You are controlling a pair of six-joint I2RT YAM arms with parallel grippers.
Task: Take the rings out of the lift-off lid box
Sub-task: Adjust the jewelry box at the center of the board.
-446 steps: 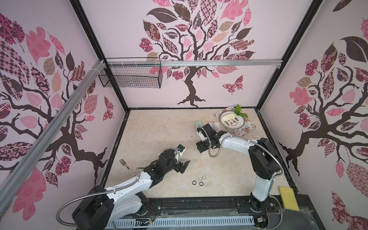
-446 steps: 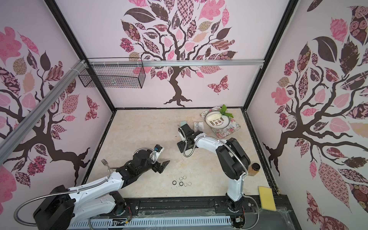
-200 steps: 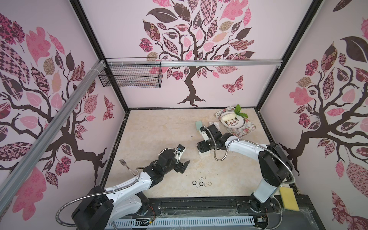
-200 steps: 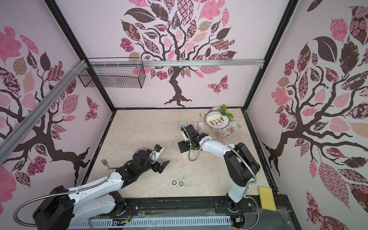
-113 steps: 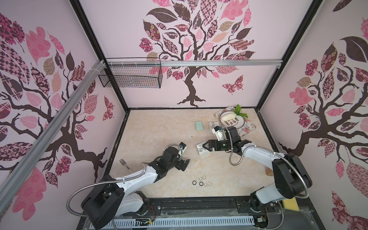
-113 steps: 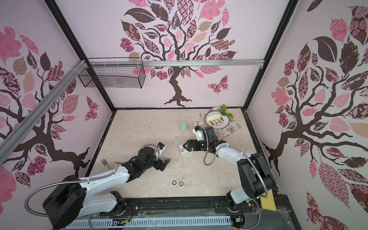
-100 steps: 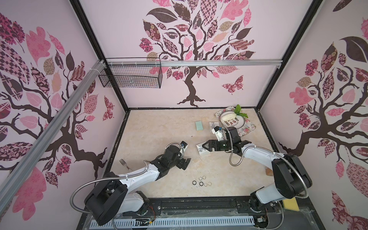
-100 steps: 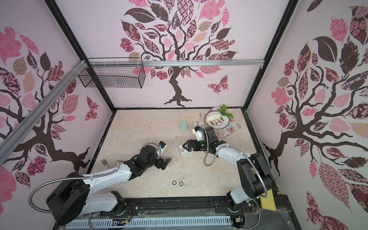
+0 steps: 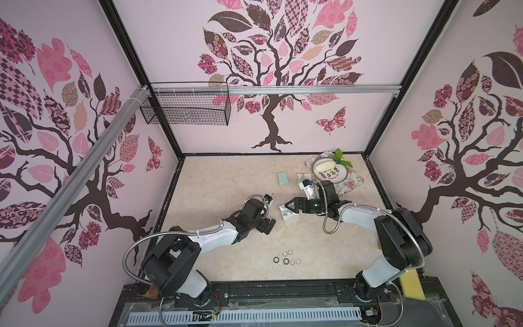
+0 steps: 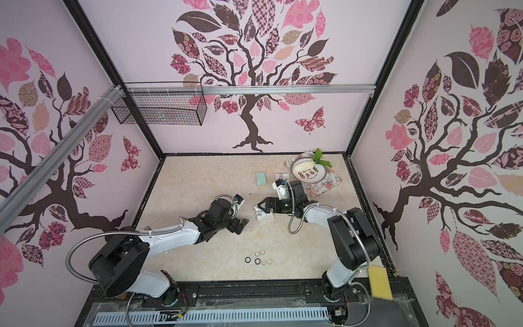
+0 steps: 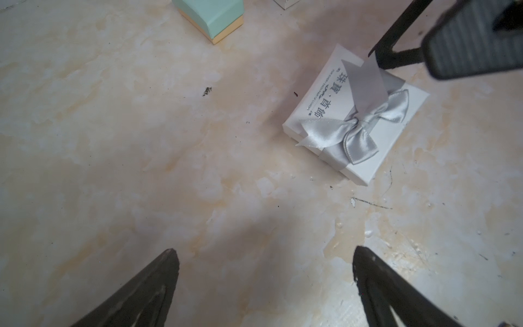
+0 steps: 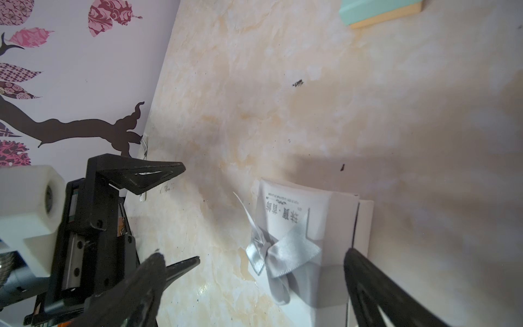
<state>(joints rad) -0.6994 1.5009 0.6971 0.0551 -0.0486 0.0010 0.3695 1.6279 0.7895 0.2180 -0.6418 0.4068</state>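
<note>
1. We see the rings (image 9: pixel 286 257) out on the bench (image 9: pixel 226 175), six in a loose cluster near the front edge, between the two arm bases. Two are black and four are thin and pale.
2. The rings lie well apart from every box, and neither hand touches them.
3. The white box (image 9: pixel 288 214) sits flat mid-bench with its silver bow (image 11: pixel 356 136) facing up. In the left wrist view its lid looks seated on the base.
4. The right hand (image 9: pixel 287 205) is released, spread wide and low over the back edge of the white box. In the right wrist view the bow lies between the fingers (image 12: pixel 368 283). We see no squeeze on the box.
5. The left hand (image 9: pixel 268 225) is released too, wide apart over bare bench with nothing in it. It is near the white box on the left arm's side, not touching.
6. The mint box (image 9: pixel 283 179) lies further back, apart from the white box.
7. A small patterned box (image 9: pixel 303 177) sits just beside the floral cloth (image 9: pixel 349 184). We cannot tell whether it is a lid or a base.
8. The plate (image 9: pixel 335 174), with pale food and a green sprig, rests on that cloth in the back right corner.
9. A yellow sponge (image 9: pixel 410 286) lies on the frame by the right arm's base.
10. A wire basket (image 9: pixel 185 111) hangs from the rail, upper left.
</note>
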